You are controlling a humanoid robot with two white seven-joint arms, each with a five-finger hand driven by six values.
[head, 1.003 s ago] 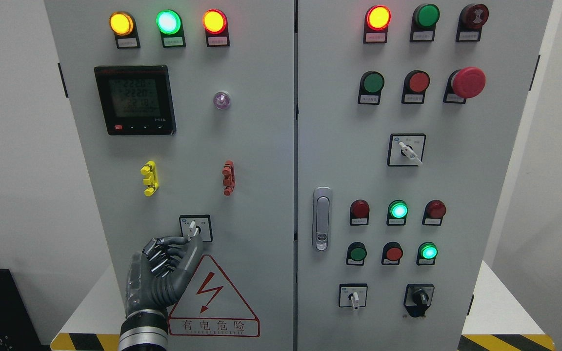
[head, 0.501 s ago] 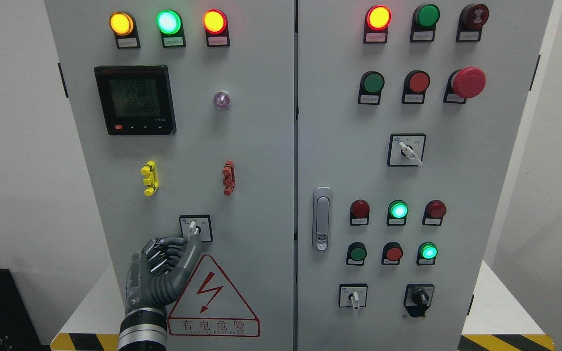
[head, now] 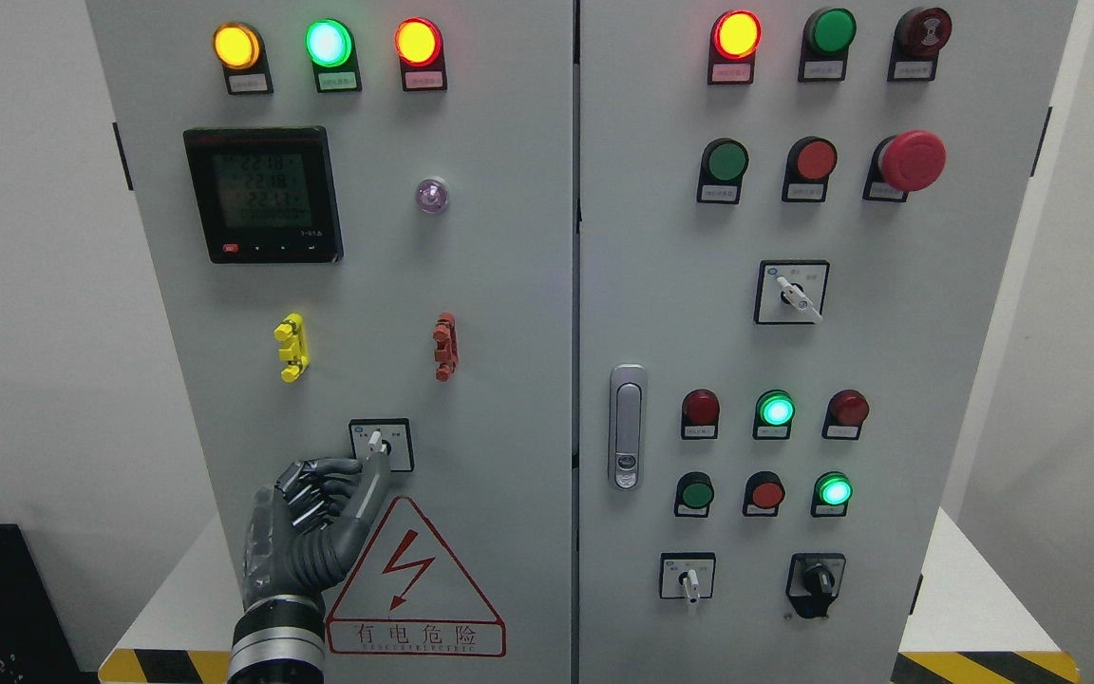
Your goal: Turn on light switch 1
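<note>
Left hand [head: 319,518] comes up from the lower left of the cabinet's left door [head: 499,285], gloved dark grey, fingers curled in toward the palm, thumb extended up and to the right. Thumb tip sits at the lower end of the white lever on the rotary switch [head: 381,444], low on the left door just above the red-bordered warning triangle [head: 414,579]; looks like contact, but I can't tell whether it's actually pinching the lever, so call it clenched with nothing clearly grasped. Lever points up with a slight left tilt. Versus half a second ago: hand has crept a touch left and up, thumb lies closer under the lever, wrist cuff sits marginally upper-left; lever angle itself is unchanged. Meter display [head: 262,195] digits have ticked to a different reading. Indicator lamps are the same as before: amber [head: 236,46], green [head: 329,43] and red-orange [head: 417,42] lit on the left door, red lamp [head: 736,34] lit top of the right door, two green lamps [head: 775,409] [head: 834,490] lit lower right. Right arm doesn't show.
</note>
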